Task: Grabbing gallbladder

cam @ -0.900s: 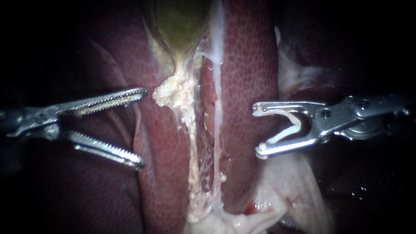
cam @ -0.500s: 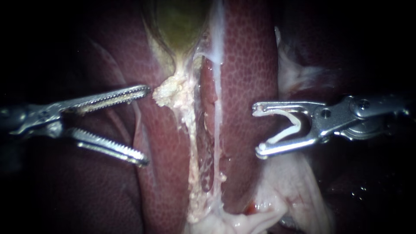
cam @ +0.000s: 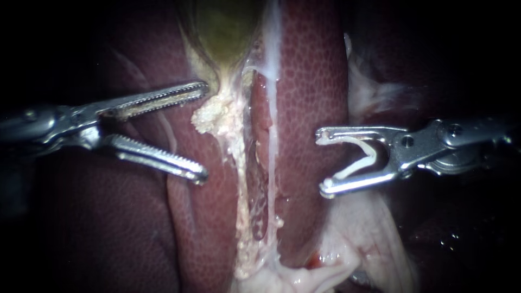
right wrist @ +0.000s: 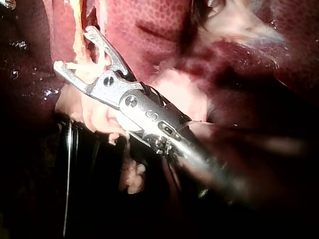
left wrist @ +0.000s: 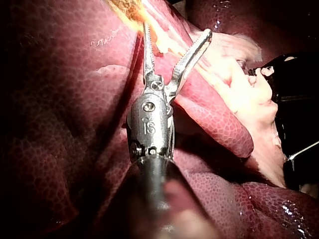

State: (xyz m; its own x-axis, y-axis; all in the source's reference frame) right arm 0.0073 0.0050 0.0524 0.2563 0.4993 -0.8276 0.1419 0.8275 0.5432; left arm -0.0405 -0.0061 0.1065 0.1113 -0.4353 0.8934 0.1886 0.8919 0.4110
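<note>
The greenish gallbladder (cam: 222, 27) lies at the top centre of the endoscope view and narrows downward to a neck with a pale fatty clump (cam: 211, 116). My left instrument (cam: 204, 132) has serrated jaws standing wide open; the upper tip lies just left of the neck, the lower one over the liver (cam: 309, 81). Nothing is gripped between them. The left wrist view shows the same open jaws (left wrist: 176, 30) ahead of the fatty strip. My right instrument (cam: 322, 161) rests right of the strip, its jaws holding a white clip (cam: 372, 154), which also shows in the right wrist view (right wrist: 89, 67).
A pale fatty strip (cam: 241, 217) runs down the groove between the liver lobes. A white strand (cam: 271, 65) runs beside it. Whitish loose tissue (cam: 369, 228) lies under the right instrument. Both sides of the endoscope view are dark.
My left instrument has moved up and to the right, bringing its upper jaw beside the gallbladder's neck; its jaws stay open. The right instrument has not moved.
</note>
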